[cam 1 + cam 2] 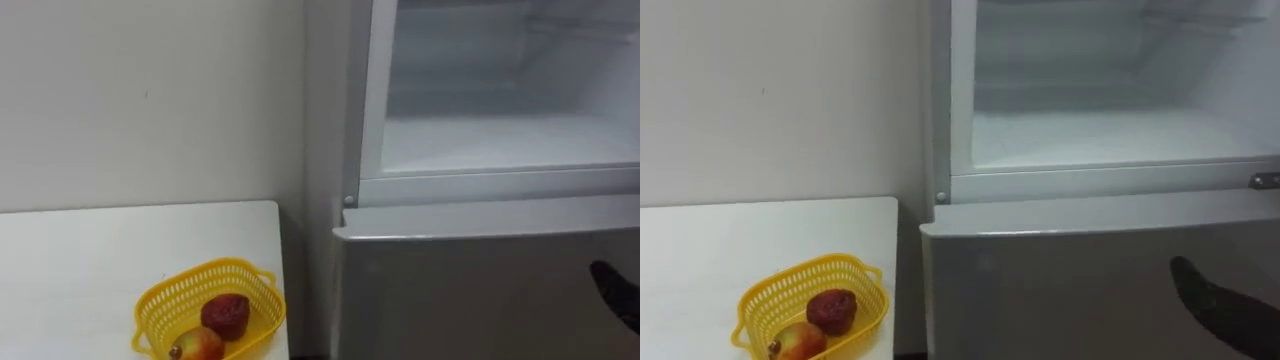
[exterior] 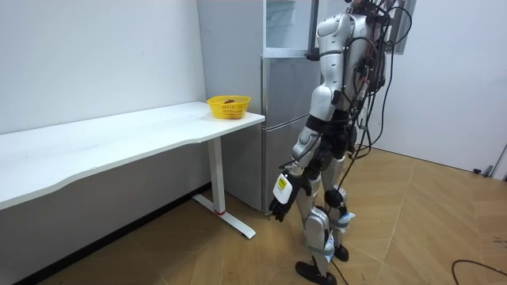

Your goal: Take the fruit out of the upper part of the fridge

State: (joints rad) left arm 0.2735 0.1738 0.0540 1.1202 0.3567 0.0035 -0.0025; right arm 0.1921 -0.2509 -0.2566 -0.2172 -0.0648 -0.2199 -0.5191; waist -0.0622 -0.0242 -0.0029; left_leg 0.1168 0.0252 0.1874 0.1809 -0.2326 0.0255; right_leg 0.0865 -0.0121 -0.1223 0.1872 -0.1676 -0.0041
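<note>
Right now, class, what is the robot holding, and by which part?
Nothing visibly: left hand hangs empty by the fridge; right hand cannot be judged.

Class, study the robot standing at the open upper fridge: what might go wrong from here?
The white shelf in the open upper fridge compartment looks bare, so a reach may find nothing to grasp. The right hand sits low before the grey lower fridge door; rising, it might catch that door's top edge.

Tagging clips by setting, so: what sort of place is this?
Likely a plain room set up as a kitchen corner: a grey fridge with its upper compartment open, beside a white table carrying a yellow basket of fruit.
</note>
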